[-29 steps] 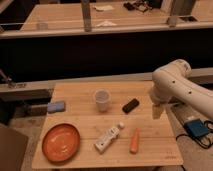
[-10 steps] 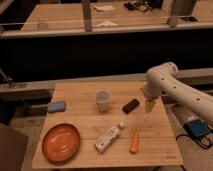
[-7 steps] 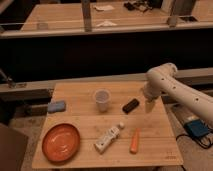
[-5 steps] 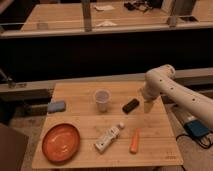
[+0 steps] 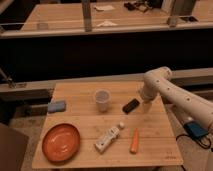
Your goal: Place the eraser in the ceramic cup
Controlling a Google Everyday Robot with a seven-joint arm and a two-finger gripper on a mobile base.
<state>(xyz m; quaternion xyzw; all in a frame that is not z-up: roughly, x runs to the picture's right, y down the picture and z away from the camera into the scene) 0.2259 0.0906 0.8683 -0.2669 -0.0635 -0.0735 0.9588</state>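
Since a few seconds back the arm has swung in from the right and brought its gripper [image 5: 146, 106] down just right of the eraser [image 5: 131, 105]. Nearest me on the wooden table [image 5: 160, 147] sit an orange plate [image 5: 61, 141], a white bottle [image 5: 108, 139] lying flat and an orange carrot-shaped piece [image 5: 135, 141]. Farther back are a blue-grey block [image 5: 56, 106] at the left, the ceramic cup [image 5: 102, 99] upright mid-table, then the eraser near the cup's right. The gripper's fingers are released, holding nothing.
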